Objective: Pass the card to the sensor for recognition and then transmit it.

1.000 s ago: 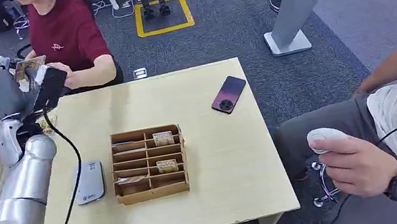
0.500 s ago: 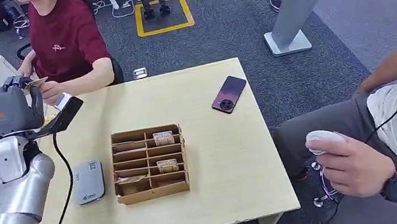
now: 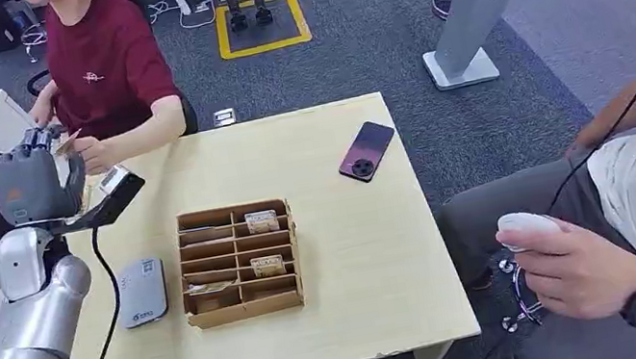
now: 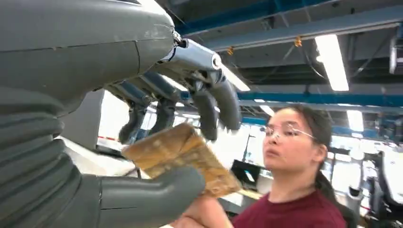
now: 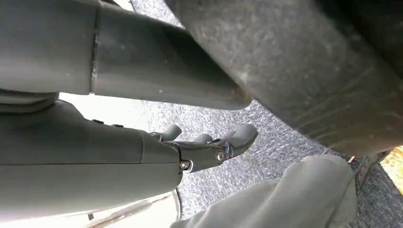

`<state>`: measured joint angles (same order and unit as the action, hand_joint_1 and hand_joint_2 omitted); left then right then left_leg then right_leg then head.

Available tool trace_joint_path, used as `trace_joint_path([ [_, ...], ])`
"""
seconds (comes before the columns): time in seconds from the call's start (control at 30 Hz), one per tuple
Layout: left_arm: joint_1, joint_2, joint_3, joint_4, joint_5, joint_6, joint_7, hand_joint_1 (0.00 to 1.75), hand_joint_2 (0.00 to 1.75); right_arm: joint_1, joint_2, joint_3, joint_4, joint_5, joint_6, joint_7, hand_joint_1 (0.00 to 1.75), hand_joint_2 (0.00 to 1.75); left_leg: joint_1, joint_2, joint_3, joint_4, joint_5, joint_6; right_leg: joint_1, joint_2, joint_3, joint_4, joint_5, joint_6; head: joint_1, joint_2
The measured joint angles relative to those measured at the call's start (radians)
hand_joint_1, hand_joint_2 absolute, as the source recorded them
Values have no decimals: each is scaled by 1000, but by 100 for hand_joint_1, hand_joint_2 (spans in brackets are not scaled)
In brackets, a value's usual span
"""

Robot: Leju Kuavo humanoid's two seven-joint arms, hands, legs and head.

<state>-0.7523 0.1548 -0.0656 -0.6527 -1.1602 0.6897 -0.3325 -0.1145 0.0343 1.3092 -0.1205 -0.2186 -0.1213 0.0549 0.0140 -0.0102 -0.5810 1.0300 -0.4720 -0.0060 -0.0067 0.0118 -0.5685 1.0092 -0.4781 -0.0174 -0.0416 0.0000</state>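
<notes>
Cardboard-coloured card (image 4: 183,159) rests against the thick thumb of the robot's opened left hand (image 3: 32,183), the darker fingers (image 4: 209,111) no longer gripping it. In the head view that hand is raised at the far left corner of the table (image 3: 357,261), and the card (image 3: 68,141) pokes out toward a person in a red shirt (image 3: 95,65), whose own hand (image 3: 95,153) is just beside it; whether that hand touches the card cannot be told. Nearer on the table lie a grey sensor (image 3: 141,292) and, to its right, a cardboard divider box (image 3: 238,261) with more cards in some slots. A dark phone (image 3: 366,150) rests toward the far right of the tabletop. The right hand (image 5: 209,145) hangs over grey carpet, its fingers loosely spread and grasping nothing. At the right edge of the scene another person holds a white controller (image 3: 525,228).
</notes>
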Motion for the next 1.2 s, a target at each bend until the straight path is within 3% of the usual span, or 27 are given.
trace_joint_path([
  [0.4,51,69,42,2,51,-53,-43,0,175,-16,9,32,0,21,10,38,0,0,1,-1,0,0,0,0,1,0,0,0,0,0,0,0],
  [0.97,47,34,52,2,43,-113,-57,0,175,-14,5,34,5,-21,6,11,0,0,1,0,0,1,0,0,0,0,-1,0,0,0,0,0],
  [1.07,43,26,52,2,79,-168,-57,0,175,-13,3,34,6,-29,14,11,0,0,1,0,0,1,0,0,0,0,-1,0,0,0,0,0],
  [1.13,40,19,52,-9,136,-250,-73,0,175,-10,-1,34,6,-49,18,8,0,0,1,0,0,1,0,0,0,0,-1,0,0,0,0,0],
  [1.17,42,17,52,-21,188,-318,-101,0,175,-8,-2,33,6,-63,17,6,0,0,1,0,-1,0,0,0,0,-1,0,0,0,0,0,0],
  [1.2,64,27,50,-73,258,-433,-132,0,175,-6,-4,31,6,-77,16,3,0,0,1,1,-1,0,0,0,0,1,0,0,0,0,2,0],
])
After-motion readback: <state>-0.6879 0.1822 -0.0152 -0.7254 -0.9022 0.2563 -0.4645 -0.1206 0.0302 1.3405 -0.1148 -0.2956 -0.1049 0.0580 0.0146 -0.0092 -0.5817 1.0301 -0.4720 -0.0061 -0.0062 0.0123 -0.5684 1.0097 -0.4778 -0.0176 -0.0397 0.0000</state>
